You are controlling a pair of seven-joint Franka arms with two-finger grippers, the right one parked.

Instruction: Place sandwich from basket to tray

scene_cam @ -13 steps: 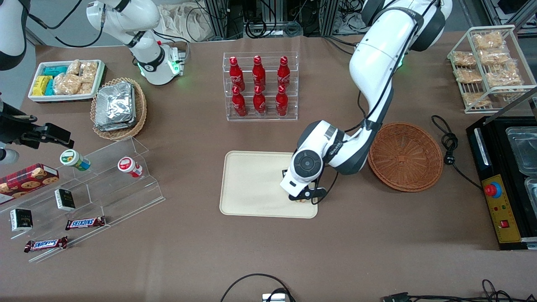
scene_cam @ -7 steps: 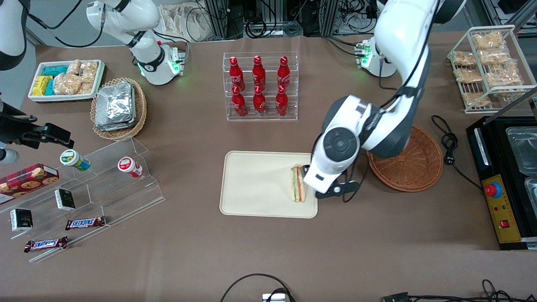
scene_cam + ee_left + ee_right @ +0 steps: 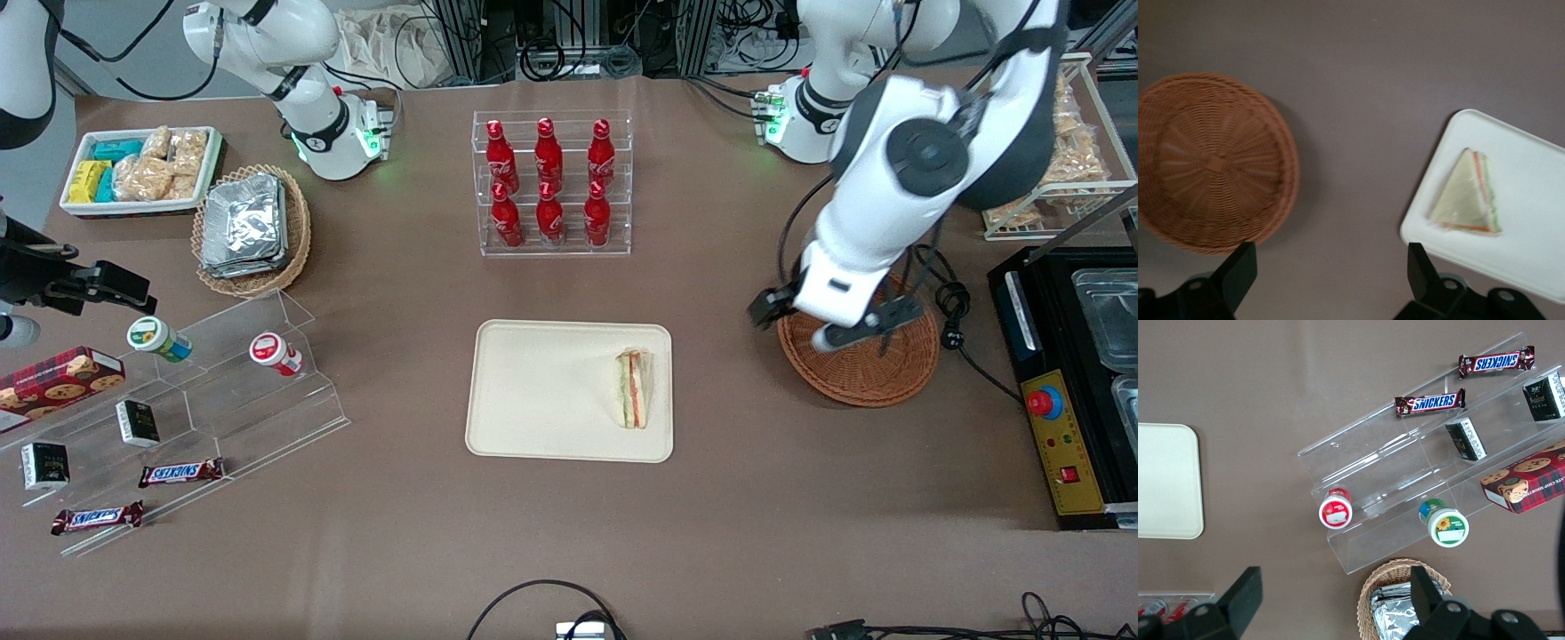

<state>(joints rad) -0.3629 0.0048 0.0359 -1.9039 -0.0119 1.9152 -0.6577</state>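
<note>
I've got the gripper (image 3: 827, 322) up over the basket (image 3: 876, 378) now, off the tray (image 3: 542, 391) vs 0.5 s ago, jaws apart w/ nothing between. One sandwich (image 3: 633, 388) lies on the tray's basket-side end; 2 baskets, 1 tray.

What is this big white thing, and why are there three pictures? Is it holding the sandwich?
It is a robot arm with a gripper at its end, whose jaws are open and hold nothing. One picture looks at the whole table from the front. The other two come from small cameras on the arms' wrists. The sandwich lies on the tray, near the edge closest to the basket. The gripper hangs above the empty basket. Red bottles stand in a clear rack farther from the front camera than the tray.
</note>
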